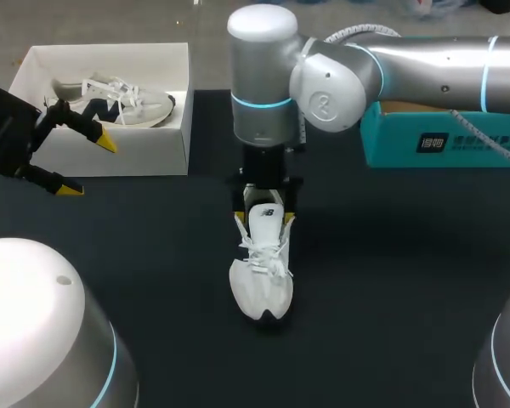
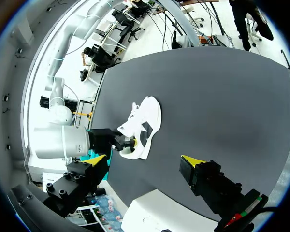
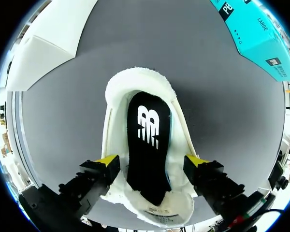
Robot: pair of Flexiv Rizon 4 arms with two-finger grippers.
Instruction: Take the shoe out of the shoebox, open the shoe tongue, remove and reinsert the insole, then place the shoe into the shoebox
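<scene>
Shoe is mid-desk, toe toward the near edge, black insole inside, and the right tool is clamped across its heel end. Left tool has its fingers apart, hanging just beside the white shoebox at the far-left corner, second shoe inside. Teal box sits at the far edge, right side, well apart.

A broad, flat, matte black tabletop spans the whole working area, its surface plain, smooth and unpatterned. Soft, even light falls on it, leaving only faint, blurred shadows. A teal rectangular cardboard box lies on it near its far right edge.
</scene>
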